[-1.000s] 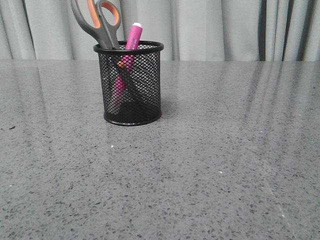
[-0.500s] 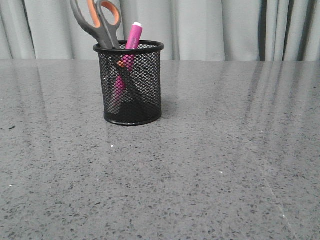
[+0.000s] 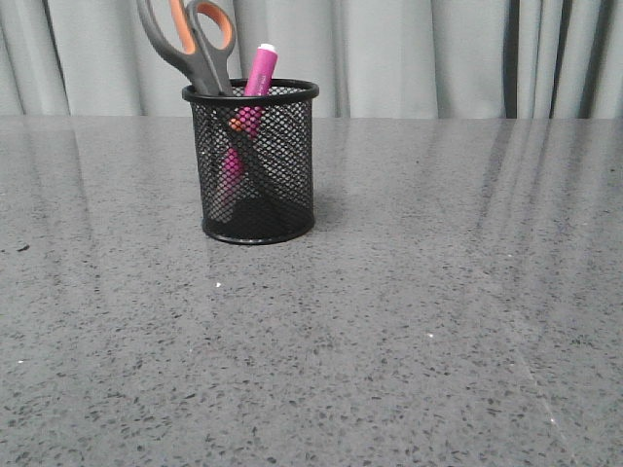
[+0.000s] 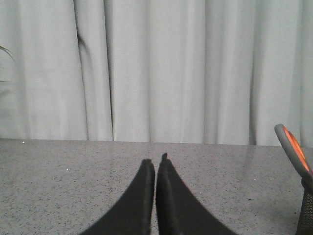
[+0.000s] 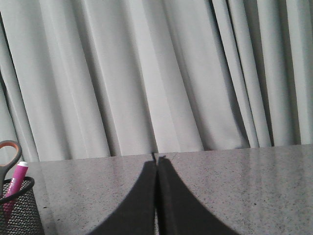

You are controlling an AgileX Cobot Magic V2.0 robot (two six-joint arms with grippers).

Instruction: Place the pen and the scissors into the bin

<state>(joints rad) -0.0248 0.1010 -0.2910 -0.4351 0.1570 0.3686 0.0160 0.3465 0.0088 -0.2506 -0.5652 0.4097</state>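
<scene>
- The left gripper appears at the bottom centre of its wrist picture with its two dark fingers pressed together, only a hairline seam between them; nothing is held and the tips touch nothing.
- The right gripper sits likewise at the bottom centre of its own wrist picture, fingers closed flat against each other, empty.
- Neither gripper shows in the front picture.
- The bin stands upright on the grey speckled table in the upper left of the front picture, just before the pale curtain.
- The scissors stand inside it, blades down, handles rising over the rim and leaning toward the upper left.
- The pen stands in the bin too, tilted, its pale cap end poking above the rim beside the scissors' handles.
</scene>
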